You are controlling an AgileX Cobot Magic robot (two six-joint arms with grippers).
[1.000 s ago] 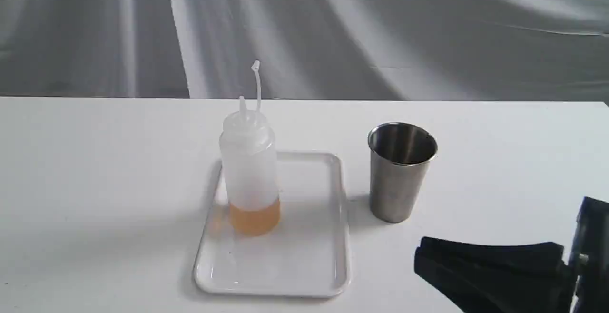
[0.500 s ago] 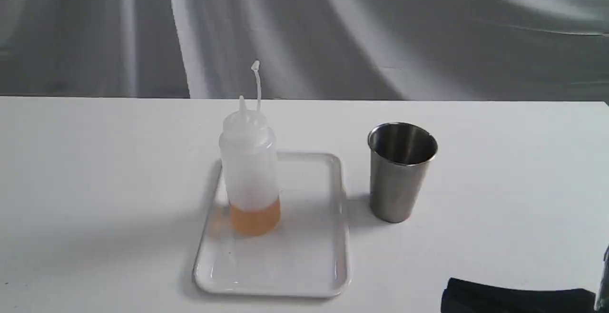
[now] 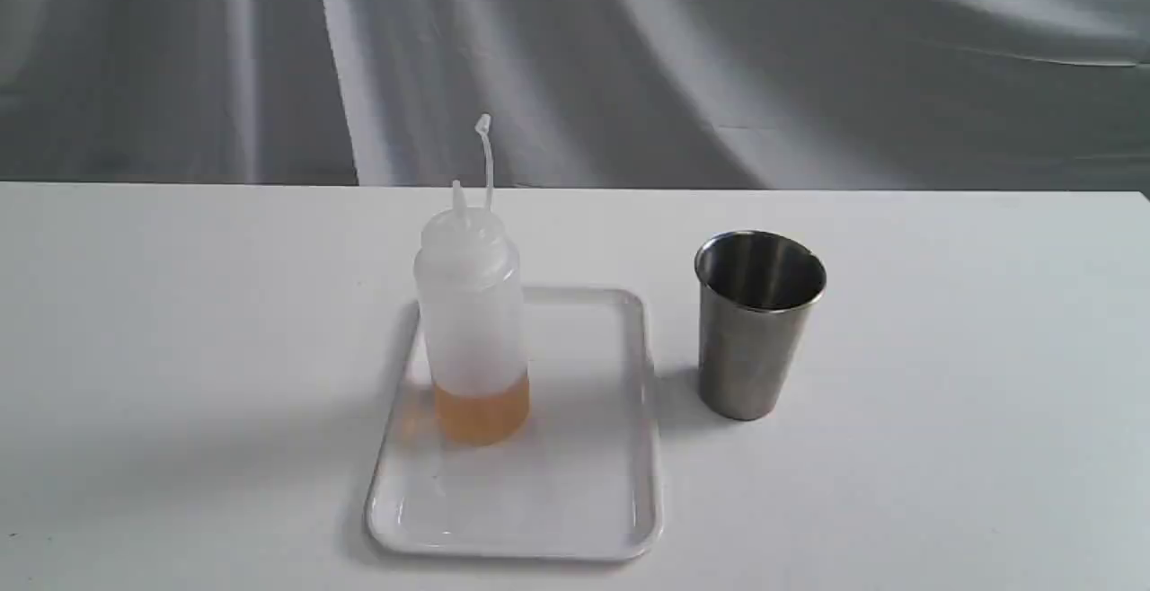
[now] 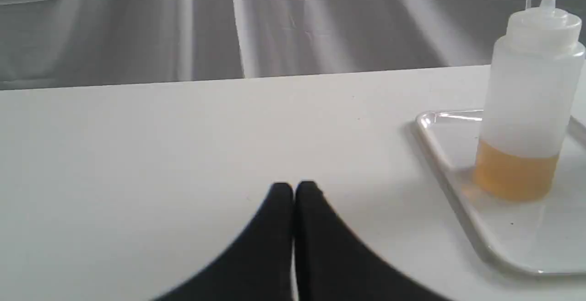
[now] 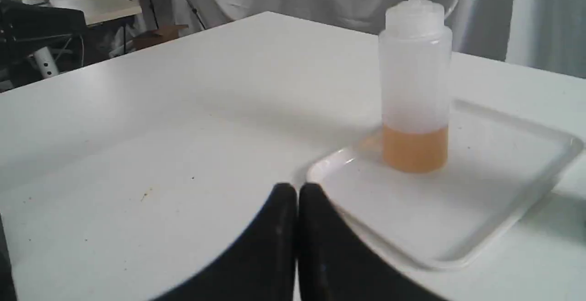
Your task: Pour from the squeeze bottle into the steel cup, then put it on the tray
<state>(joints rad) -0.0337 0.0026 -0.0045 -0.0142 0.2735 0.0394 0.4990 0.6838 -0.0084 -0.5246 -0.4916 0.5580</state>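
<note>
Jaws of the black left gripper point(image 4: 294, 186) are clenched, empty, over the white table point(image 3: 180, 348). The translucent white squeeze bottle point(image 3: 469, 304), holding amber liquid, stands upright on the glossy white rectangular tray point(image 3: 593, 483). The brushed steel cup point(image 3: 755, 339) stands just beside the tray. The black right gripper point(image 5: 296, 189) is clenched, empty.

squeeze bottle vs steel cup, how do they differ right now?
The squeeze bottle is translucent white plastic; the steel cup is opaque brushed metal. The squeeze bottle stands taller than the steel cup. The squeeze bottle sits on the tray; the steel cup sits on the bare table beside it, clear of the rim. Both stand upright.
</note>
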